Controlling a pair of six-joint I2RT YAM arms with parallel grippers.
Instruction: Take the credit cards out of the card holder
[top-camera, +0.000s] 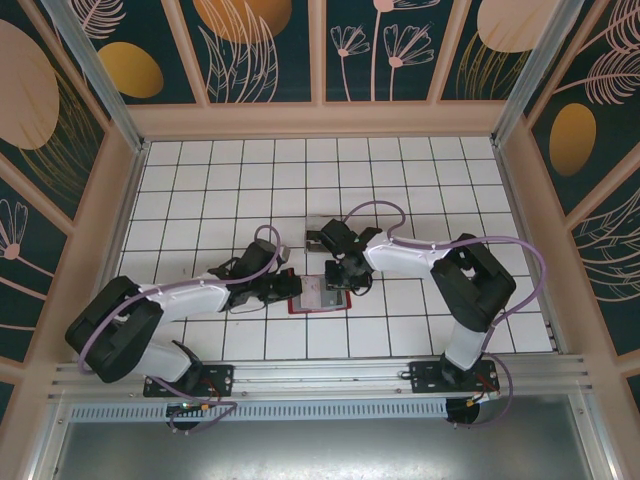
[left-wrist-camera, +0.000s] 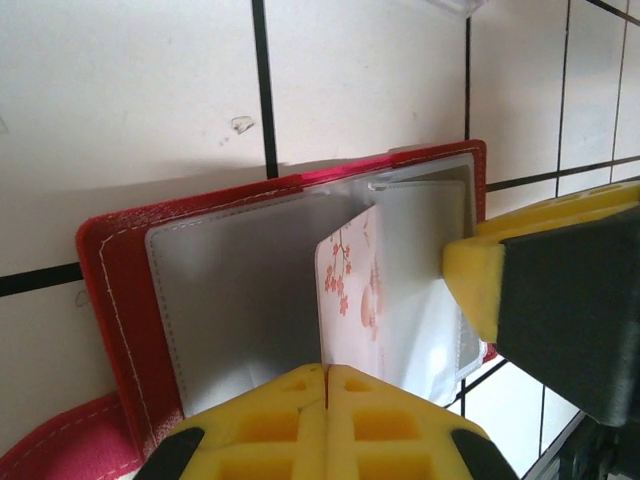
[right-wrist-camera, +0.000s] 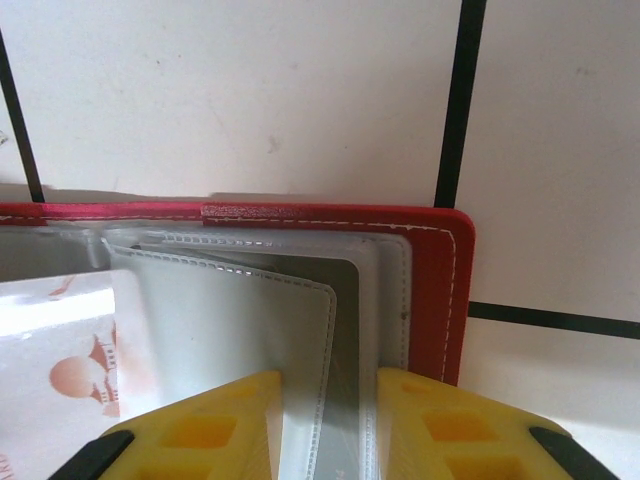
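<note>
Red card holder (left-wrist-camera: 105, 290), one; blossom-printed card (left-wrist-camera: 350, 290), one; left tool (left-wrist-camera: 326, 385), right tool (right-wrist-camera: 328, 405)

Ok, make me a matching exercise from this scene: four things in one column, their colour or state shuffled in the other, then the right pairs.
Things
1. card holder
2. left gripper
3. right gripper
4. printed card

Colour or state
A. fingers apart, a clear sleeve between them
B. white with pink blossoms
C. red, lying open on the tiles
D. fingers pressed together

Pairs: 1-C, 2-D, 3-A, 4-B
</note>
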